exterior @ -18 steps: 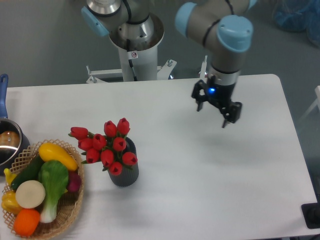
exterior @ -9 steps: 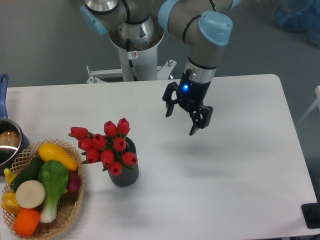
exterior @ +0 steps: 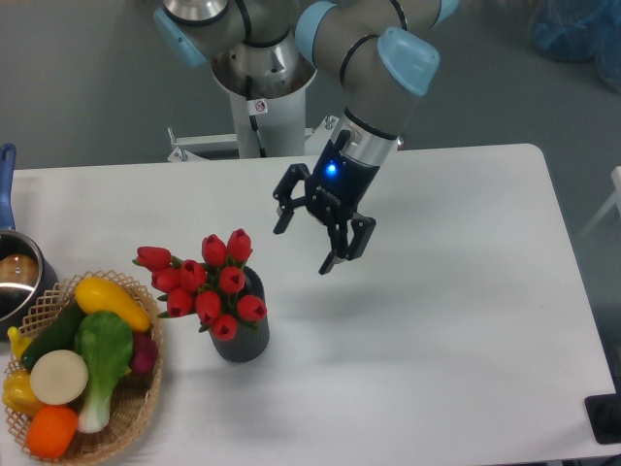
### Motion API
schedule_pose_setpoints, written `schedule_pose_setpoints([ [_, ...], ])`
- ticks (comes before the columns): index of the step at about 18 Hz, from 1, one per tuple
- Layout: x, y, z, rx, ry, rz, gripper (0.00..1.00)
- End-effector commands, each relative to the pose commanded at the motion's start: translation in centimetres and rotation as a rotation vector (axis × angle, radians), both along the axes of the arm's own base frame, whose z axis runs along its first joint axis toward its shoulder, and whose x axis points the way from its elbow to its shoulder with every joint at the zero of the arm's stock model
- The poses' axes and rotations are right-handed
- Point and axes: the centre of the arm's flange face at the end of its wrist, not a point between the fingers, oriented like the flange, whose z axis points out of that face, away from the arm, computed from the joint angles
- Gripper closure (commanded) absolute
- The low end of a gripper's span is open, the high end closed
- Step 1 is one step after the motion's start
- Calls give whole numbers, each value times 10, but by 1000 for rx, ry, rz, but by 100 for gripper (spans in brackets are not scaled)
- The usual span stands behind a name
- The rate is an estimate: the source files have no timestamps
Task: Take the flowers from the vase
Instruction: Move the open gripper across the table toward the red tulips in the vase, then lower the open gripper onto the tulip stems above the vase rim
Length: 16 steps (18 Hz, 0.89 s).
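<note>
Flowers (exterior: pixel 209 282): ten red buds counted, sitting in one dark grey vase (exterior: pixel 243 335) on the white table (exterior: pixel 437 369). One gripper (exterior: pixel 303 248) is hanging up and to the right of the vase, its two fingers spread apart, gripping nothing. One wicker basket (exterior: pixel 136 408) of vegetables is standing left of the vase.

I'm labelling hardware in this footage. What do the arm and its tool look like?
The arm is grey metal tubing with light blue joint caps. Its tool is black with two fingers, and a small blue light glows on its wrist. The base column bears a small sticker.
</note>
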Motion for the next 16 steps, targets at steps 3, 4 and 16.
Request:
schedule_pose_setpoints([
  [3, 0, 5, 0, 26, -75, 30, 0],
  [4, 0, 7, -5, 21, -84, 27, 0],
  [16, 17, 36, -14, 83, -93, -42, 0],
])
